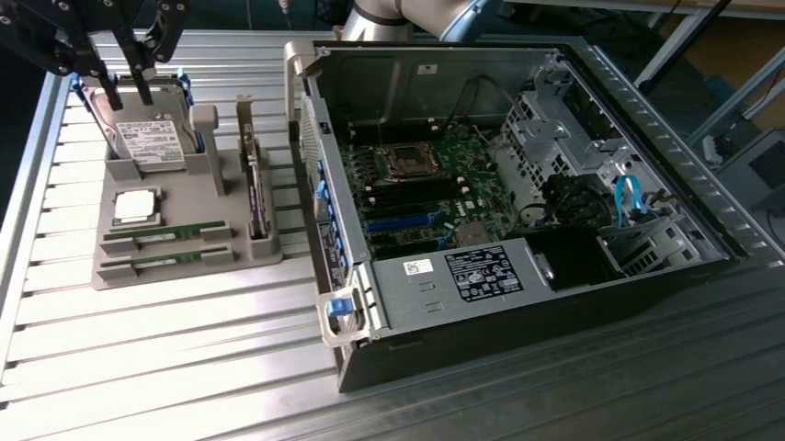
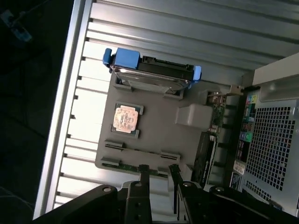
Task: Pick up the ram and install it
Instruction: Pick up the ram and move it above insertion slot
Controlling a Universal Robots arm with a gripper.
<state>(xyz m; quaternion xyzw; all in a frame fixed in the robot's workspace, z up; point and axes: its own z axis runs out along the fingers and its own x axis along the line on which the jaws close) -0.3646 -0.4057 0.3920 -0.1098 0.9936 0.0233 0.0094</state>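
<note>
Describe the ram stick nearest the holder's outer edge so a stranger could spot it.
At the exterior view's left of the open computer case sits a grey parts holder. Two thin green sticks lie in slots along its near edge; the ram is the outermost. Unlike the square silver processor and the dark upright card, it is long, narrow and green.

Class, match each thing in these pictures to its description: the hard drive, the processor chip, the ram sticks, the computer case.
Things:
1. hard drive
2. processor chip
3. ram sticks
4. computer case

Descriptions:
A. black, side open, circuit board showing inside
B. green, lying in the long slots of the grey tray
C. standing upright, blue rails at its ends
D. square, silvery, lying flat

Pairs: 1-C, 2-D, 3-B, 4-A
</note>
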